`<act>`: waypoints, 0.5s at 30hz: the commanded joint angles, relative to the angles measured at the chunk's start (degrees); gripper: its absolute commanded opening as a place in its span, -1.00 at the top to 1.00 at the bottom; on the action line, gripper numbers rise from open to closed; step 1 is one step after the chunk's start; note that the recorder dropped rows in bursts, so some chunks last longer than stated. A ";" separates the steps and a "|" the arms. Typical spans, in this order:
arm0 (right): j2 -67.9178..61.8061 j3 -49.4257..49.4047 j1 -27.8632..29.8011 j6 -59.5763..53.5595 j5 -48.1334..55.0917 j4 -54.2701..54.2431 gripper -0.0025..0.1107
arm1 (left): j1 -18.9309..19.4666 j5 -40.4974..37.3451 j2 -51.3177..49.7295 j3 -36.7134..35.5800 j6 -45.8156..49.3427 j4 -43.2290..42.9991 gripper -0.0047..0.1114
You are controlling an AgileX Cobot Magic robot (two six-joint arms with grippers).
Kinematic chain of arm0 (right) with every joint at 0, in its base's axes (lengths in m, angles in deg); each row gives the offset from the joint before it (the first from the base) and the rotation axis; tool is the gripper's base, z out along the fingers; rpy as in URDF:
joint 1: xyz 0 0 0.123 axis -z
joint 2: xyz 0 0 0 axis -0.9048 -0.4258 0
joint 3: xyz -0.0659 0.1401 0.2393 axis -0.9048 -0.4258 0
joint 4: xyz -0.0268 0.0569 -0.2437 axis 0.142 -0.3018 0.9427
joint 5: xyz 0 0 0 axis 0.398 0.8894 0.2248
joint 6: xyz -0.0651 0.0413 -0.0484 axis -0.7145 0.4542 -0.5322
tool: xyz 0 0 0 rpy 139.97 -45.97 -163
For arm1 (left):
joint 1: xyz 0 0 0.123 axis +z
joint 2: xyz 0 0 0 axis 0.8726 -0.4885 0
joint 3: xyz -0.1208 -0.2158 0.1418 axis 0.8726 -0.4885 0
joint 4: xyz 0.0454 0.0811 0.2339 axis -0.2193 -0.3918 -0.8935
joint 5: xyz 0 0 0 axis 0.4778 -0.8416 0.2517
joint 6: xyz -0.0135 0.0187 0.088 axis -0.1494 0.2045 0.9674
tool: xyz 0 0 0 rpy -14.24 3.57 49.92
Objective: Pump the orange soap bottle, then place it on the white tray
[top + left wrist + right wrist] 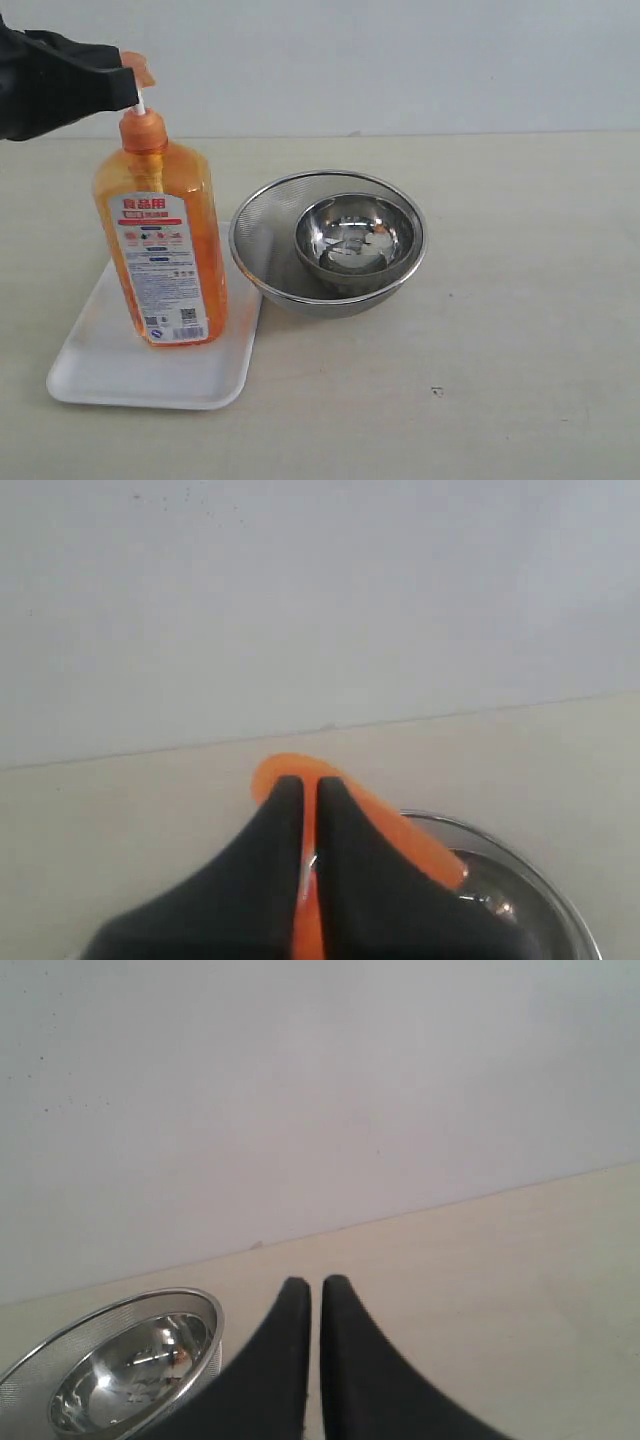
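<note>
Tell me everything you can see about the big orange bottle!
The orange soap bottle is tall and made of see-through orange plastic. A white-and-orange label with Chinese writing covers its front. On top are an orange collar, a thin white stem and an orange pump head. The bottle is held just over the white tray. The shut left gripper grips the stem just under the pump head.

Translucent orange soap bottle (150, 175) (white-and-orange label (160, 265)); white tray (120, 370).
</note>
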State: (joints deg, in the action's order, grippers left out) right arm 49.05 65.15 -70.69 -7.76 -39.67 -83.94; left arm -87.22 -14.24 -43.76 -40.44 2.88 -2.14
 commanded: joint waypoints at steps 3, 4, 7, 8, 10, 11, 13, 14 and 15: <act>0.25 0.03 0.21 -0.09 -0.15 0.22 0.96 | -0.42 -0.90 3.32 0.33 0.07 -0.28 0.84; 0.25 0.03 0.21 -0.09 -0.15 0.22 0.96 | -0.42 -1.15 3.48 0.33 0.07 -0.28 0.84; 0.25 0.03 0.21 -0.09 -0.15 0.22 0.96 | -0.42 -2.22 4.14 0.33 2.52 -0.28 0.84; 0.25 0.03 0.21 -0.09 -0.15 0.22 0.96 | -0.42 -2.62 4.49 0.33 3.49 -0.28 0.84; 0.25 0.03 0.21 -0.09 -0.15 0.22 0.96 | 0.14 -4.25 5.70 0.33 3.61 -0.28 0.84; 0.25 0.03 0.21 -0.09 -0.15 0.22 0.96 | 0.14 -4.50 6.26 0.09 3.71 -0.28 0.84; 0.25 0.03 0.21 -0.09 -0.15 0.22 0.96 | 0.14 -4.50 8.10 -1.15 6.71 -0.28 0.84; 0.25 0.03 0.21 -0.09 -0.15 0.22 0.96 | 0.14 -3.98 8.99 -1.90 7.68 -0.28 0.84; 0.25 0.03 0.21 -0.09 -0.15 0.22 0.96 | 0.14 -3.20 10.59 -3.31 7.68 -0.28 0.84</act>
State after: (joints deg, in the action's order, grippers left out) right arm 49.05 65.15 -70.67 -7.76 -39.67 -83.94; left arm -87.23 -18.04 -35.94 -41.72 8.78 -2.22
